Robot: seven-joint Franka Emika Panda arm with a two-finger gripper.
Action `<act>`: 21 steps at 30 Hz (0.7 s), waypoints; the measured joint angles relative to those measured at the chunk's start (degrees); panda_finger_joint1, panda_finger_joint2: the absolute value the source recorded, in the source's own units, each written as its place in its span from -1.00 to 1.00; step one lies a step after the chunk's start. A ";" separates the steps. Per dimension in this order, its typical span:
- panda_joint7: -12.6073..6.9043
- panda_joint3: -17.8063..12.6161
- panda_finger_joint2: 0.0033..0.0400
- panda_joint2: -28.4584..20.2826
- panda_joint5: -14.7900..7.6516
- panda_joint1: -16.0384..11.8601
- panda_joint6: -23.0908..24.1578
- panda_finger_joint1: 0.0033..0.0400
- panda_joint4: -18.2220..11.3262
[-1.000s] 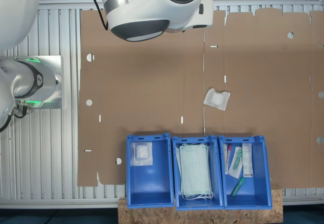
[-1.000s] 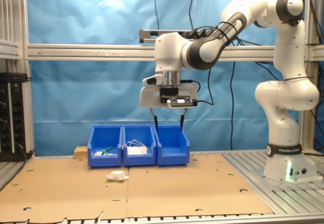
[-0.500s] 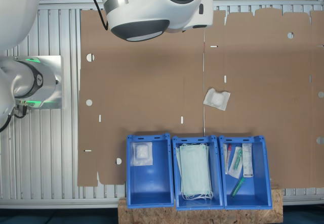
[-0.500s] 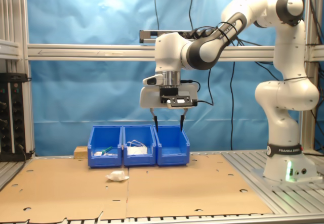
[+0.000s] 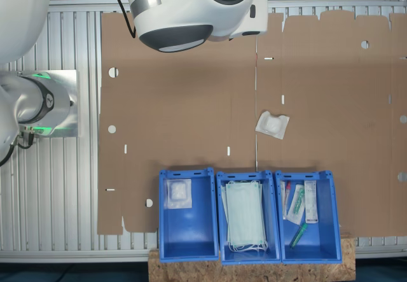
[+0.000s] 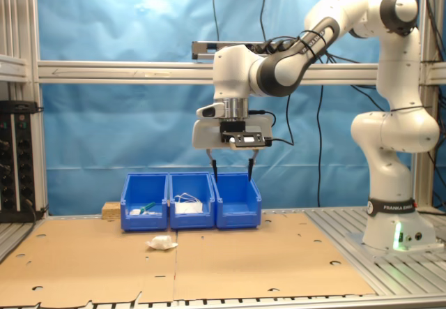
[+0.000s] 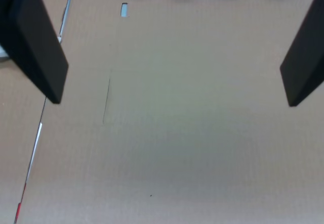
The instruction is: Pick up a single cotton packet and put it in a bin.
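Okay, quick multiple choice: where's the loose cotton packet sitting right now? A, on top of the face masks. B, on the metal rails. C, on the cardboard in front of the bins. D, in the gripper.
C: the cotton packet lies on the cardboard, short of the blue bins, with the open gripper high above.

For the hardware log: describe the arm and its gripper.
The arm has glossy white rounded shells with dark grey joint bands, black cables along its upper links and a green light at the base. The gripper has a white body and two thin black fingers.
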 joint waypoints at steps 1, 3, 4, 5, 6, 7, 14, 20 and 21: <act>0.00 0.00 1.00 0.00 0.00 0.00 0.00 1.00 0.00; 0.00 0.00 1.00 0.00 0.00 0.00 0.00 1.00 0.00; 0.00 0.00 1.00 0.00 0.00 0.00 0.00 1.00 0.00; 0.00 0.00 1.00 0.00 0.00 0.00 0.00 1.00 0.00; 0.00 0.00 1.00 0.00 0.00 0.00 0.00 1.00 0.00; 0.00 0.00 1.00 0.00 0.00 0.00 0.00 1.00 0.00; 0.00 0.00 1.00 0.00 0.00 0.00 0.00 1.00 0.14; 0.00 -0.20 1.00 0.26 0.00 0.00 0.00 1.00 1.92; 0.00 -0.27 1.00 0.41 0.00 0.00 0.00 1.00 2.40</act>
